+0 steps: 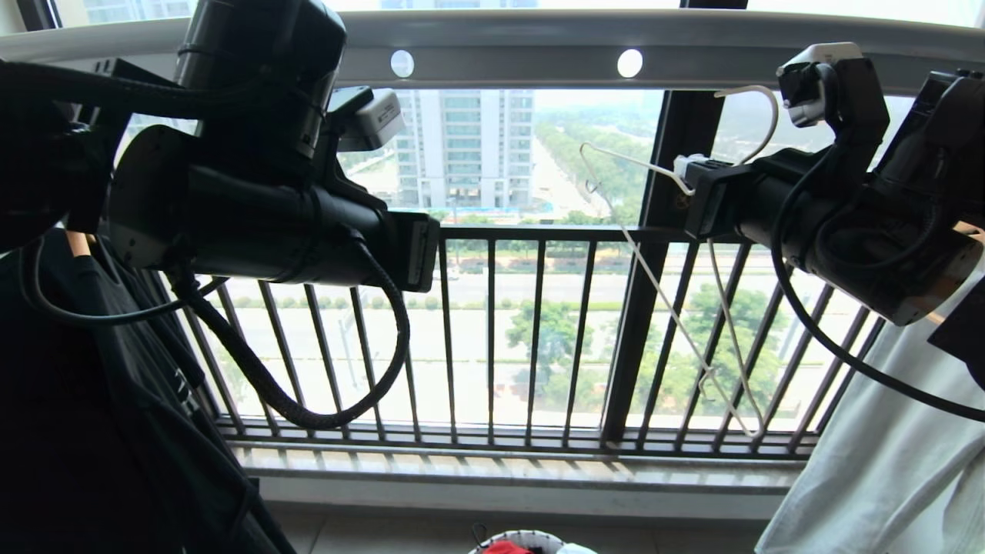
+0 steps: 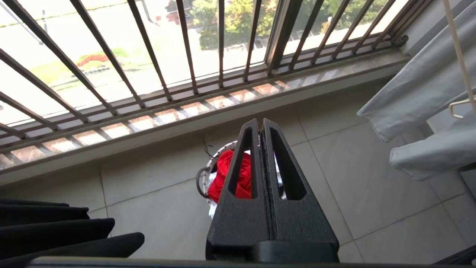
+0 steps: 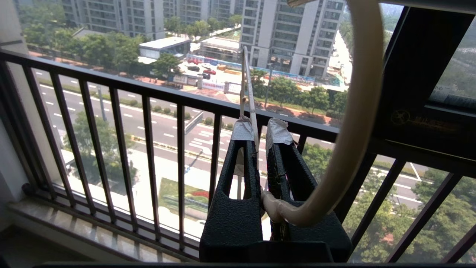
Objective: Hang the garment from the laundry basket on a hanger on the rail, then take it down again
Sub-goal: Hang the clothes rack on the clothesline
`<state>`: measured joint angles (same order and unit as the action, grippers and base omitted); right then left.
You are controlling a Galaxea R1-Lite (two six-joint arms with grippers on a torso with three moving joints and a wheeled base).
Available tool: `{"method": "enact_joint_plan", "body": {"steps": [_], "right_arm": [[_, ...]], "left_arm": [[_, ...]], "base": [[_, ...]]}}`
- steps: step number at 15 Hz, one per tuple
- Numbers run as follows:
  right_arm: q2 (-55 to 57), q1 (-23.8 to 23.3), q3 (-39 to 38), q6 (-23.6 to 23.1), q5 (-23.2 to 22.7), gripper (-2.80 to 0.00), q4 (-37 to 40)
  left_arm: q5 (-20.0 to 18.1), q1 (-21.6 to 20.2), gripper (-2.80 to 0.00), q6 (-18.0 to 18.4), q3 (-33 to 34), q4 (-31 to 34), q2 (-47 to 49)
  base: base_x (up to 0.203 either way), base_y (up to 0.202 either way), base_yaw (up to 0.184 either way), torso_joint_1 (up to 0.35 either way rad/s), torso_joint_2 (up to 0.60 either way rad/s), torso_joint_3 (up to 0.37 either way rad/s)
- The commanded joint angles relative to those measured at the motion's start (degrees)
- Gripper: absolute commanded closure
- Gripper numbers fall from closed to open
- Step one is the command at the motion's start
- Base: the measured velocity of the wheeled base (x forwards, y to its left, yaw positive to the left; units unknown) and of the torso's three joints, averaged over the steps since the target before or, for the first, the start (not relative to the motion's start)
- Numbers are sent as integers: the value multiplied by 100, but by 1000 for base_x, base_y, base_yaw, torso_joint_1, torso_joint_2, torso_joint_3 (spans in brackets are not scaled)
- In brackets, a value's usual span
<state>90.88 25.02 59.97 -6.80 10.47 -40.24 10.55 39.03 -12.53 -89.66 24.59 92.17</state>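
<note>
In the laundry basket (image 2: 202, 175) on the floor lay the garment (image 2: 243, 176), at 6 o'clock in the head view. Right gripper (image 3: 260, 128) clamped the hanger (image 1: 654, 281) near its neck (hook free, under the rail (image 1: 539, 46)) at 2 o'clock. Left gripper (image 2: 260, 124) closed, empty.

Laundry basket (image 2: 203, 175) on tiled floor (image 2: 372, 186).
</note>
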Motion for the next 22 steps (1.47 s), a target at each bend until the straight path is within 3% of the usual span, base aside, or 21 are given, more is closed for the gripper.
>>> {"method": "enact_joint_plan", "body": {"steps": [1, 3, 6, 9, 13, 22], "right_arm": [[-12, -35, 129, -30, 210, 0, 23], [-162, -162, 230, -247, 584, 0, 330], [-373, -185, 243, -268, 617, 0, 708], [-513, -754, 433, -237, 598, 0, 985], [-615, -1498, 612, -225, 221, 0, 1043], [-535, -1787, 848, -160, -209, 0, 1865]], "left_arm": [[8, 8, 0, -12, 10, 2, -58], [8, -1, 0, -12, 17, 2, 6], [8, 8, 0, -12, 10, 2, 44], [8, -1, 0, -7, 19, 2, 21], [8, 8, 0, -4, 45, 2, 98], [8, 43, 0, -4, 54, 2, 91]], "base": [[0, 0, 0, 0, 0, 0], [0, 0, 0, 0, 0, 0], [0, 0, 0, 0, 0, 0], [0, 0, 0, 0, 0, 0], [0, 0, 0, 0, 0, 0], [0, 0, 0, 0, 0, 0]]}}
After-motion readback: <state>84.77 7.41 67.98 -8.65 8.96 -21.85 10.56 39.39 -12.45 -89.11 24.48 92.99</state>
